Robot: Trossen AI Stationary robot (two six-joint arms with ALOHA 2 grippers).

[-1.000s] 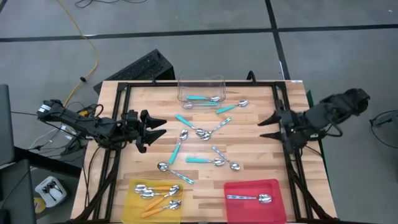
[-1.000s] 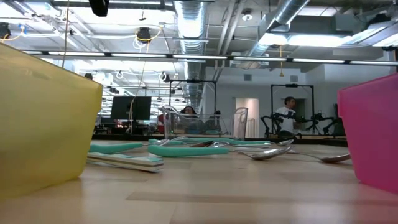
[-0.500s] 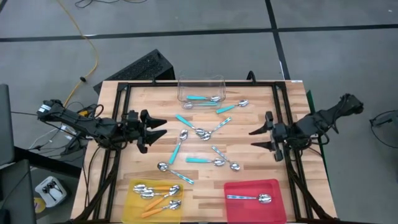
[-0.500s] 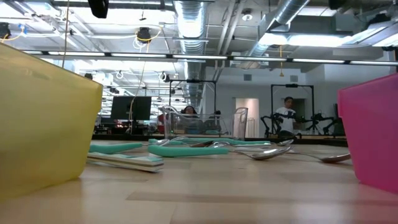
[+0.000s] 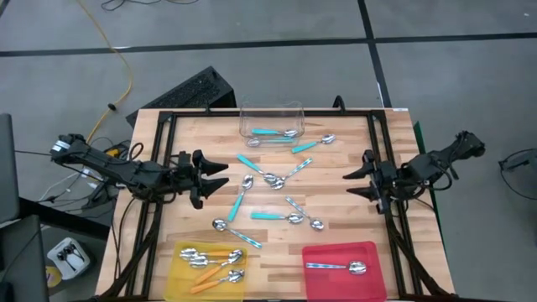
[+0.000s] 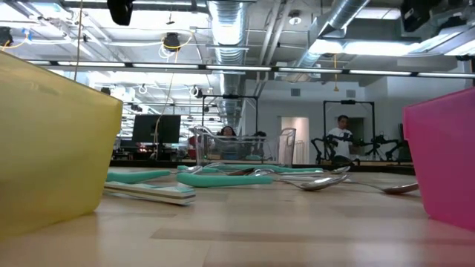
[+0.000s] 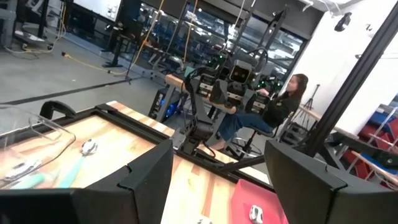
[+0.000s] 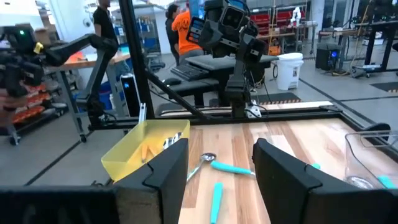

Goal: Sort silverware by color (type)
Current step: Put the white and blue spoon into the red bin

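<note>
Overhead view, front edge of the table [image 5: 336, 126] to the back. Nearest the front sit two flat trays: the yellow tray [image 5: 179, 281] holds several orange-handled spoons [image 5: 210, 262], and the red tray [image 5: 373, 252] holds one spoon with a teal-and-white patterned handle. Loose on the bare wood between the arms lie the unsorted spoons — teal-handled spoons [image 5: 270, 216] mixed with a few with teal-and-white patterned handles, some crossing or touching one another. At the back edge stands the clear tub [image 5: 271, 111], with two teal-handled spoons inside it.

The left gripper [image 5: 218, 174] hangs over the table's left side, fingers spread wide, nothing between them. The right gripper [image 5: 357, 183] hangs over the right side — fingers likewise parted and empty. Both point inward toward the loose spoons and are well apart from them. Each wrist view shows its own two dark fingers apart, and people in the room beyond.
</note>
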